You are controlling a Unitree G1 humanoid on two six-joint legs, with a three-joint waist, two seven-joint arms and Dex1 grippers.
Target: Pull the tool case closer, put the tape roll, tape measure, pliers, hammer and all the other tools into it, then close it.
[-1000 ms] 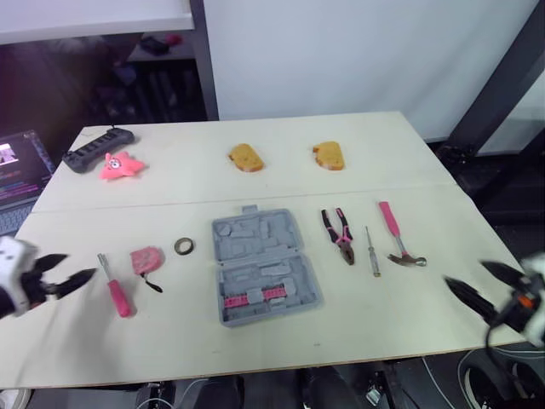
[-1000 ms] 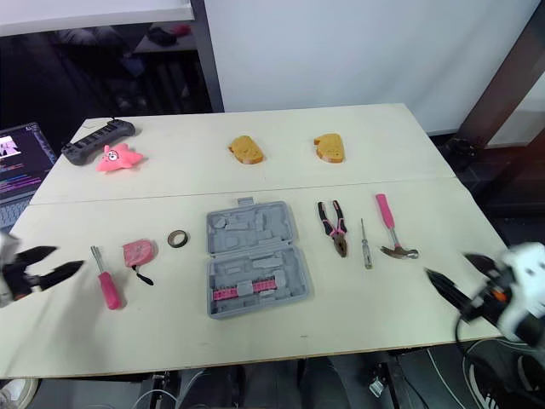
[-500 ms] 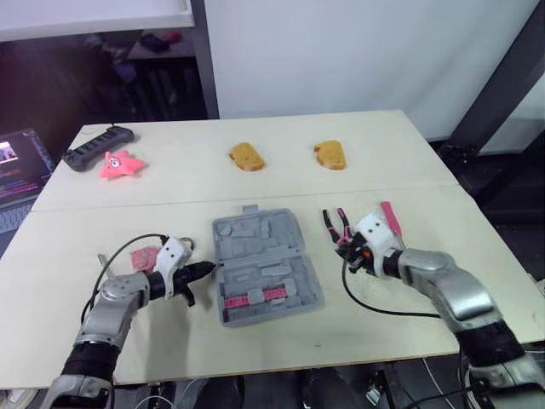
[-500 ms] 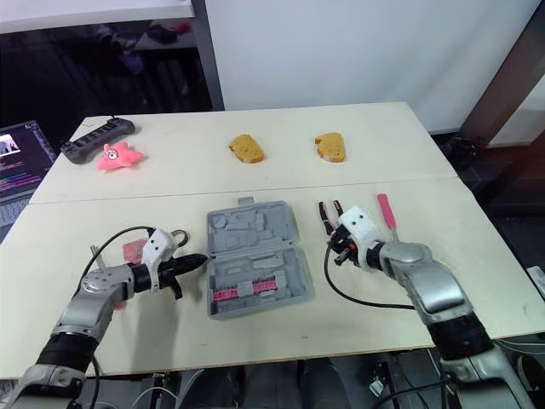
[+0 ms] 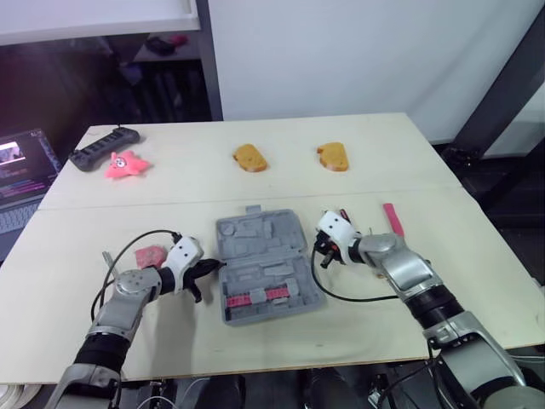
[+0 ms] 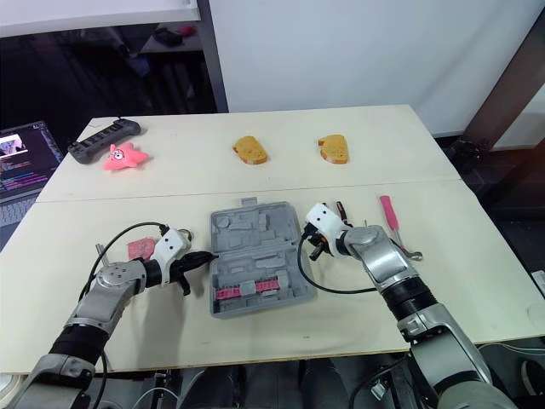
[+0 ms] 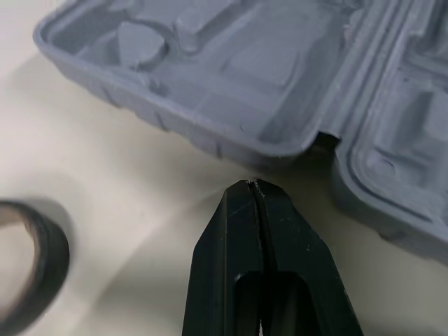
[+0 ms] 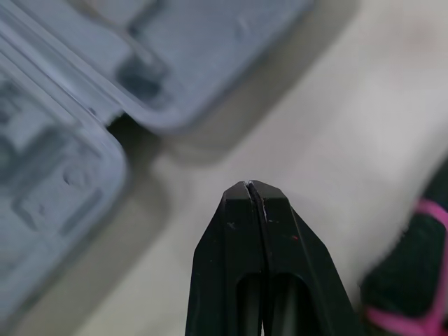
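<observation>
Tape roll [image 7: 54, 255] partly cut off beside closed left tool [image 7: 253, 183]

I see a table [image 5: 255, 345] with an open case [image 5: 264, 266] mid-frame, a hammer [image 5: 392, 218] to its right, a star toy [image 5: 126, 165] upper left.

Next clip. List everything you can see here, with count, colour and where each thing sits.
tool case: 1, grey, open, table centre
bit row: 1, pink, in the case's near half
tape roll: 1, dark, left of the case
tape measure: 1, pink, left of the case
pliers: 1, black and pink, right of the case
hammer: 1, pink handle, right of the pliers
bread pieces: 2, orange-brown, far middle
star toy: 1, pink, far left
power strip: 1, dark, beside the star toy
laptop: 1, beyond the table's left edge
table: 1, light wood
left gripper: black, shut, at the case's left edge
right gripper: black, shut, at the case's right edge
</observation>
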